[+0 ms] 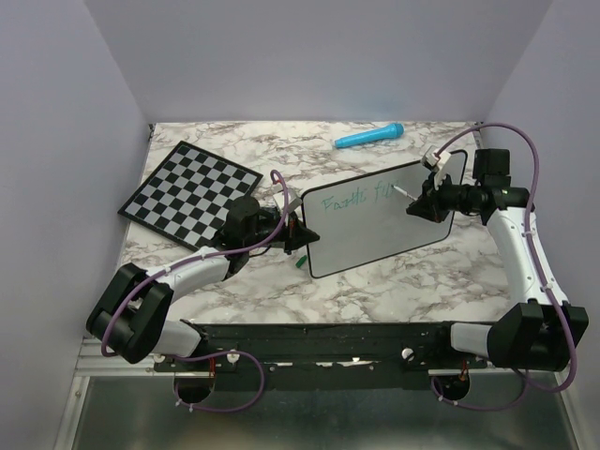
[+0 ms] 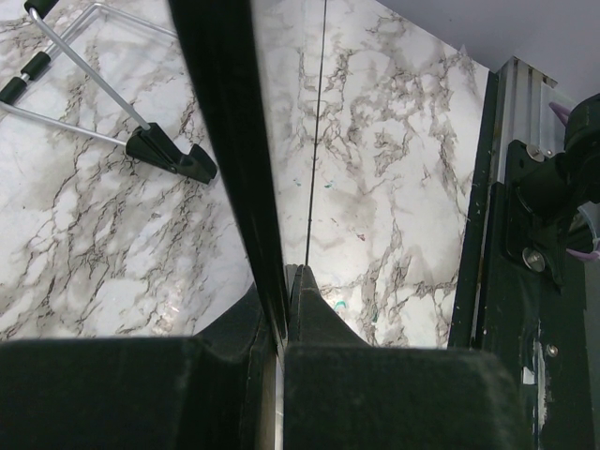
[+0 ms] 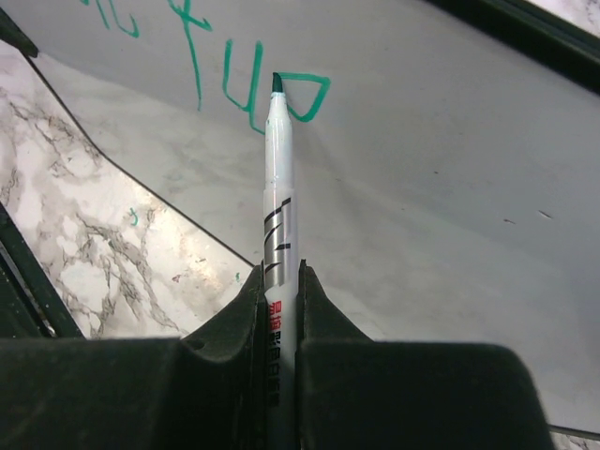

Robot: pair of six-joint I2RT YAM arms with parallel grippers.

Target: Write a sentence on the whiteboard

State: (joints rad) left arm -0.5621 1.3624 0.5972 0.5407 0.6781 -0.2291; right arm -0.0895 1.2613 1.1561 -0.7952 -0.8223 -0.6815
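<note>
The whiteboard (image 1: 380,223) stands tilted on the marble table, black-framed, with teal-green writing (image 1: 361,199) along its top, roughly "Faith fu". My left gripper (image 1: 298,232) is shut on the board's left edge (image 2: 234,169), seen edge-on in the left wrist view. My right gripper (image 1: 419,202) is shut on a white marker (image 3: 278,206). Its green tip (image 3: 277,82) touches the board (image 3: 422,187) at a letter being drawn after "fu" (image 3: 225,75). The marker also shows in the top view (image 1: 403,192).
A black-and-white chessboard (image 1: 190,183) lies at the back left. A blue marker-like object (image 1: 369,137) lies at the back. A small green cap (image 1: 302,263) lies by the board's lower left corner. The board's wire stand and foot (image 2: 171,155) rest on the table.
</note>
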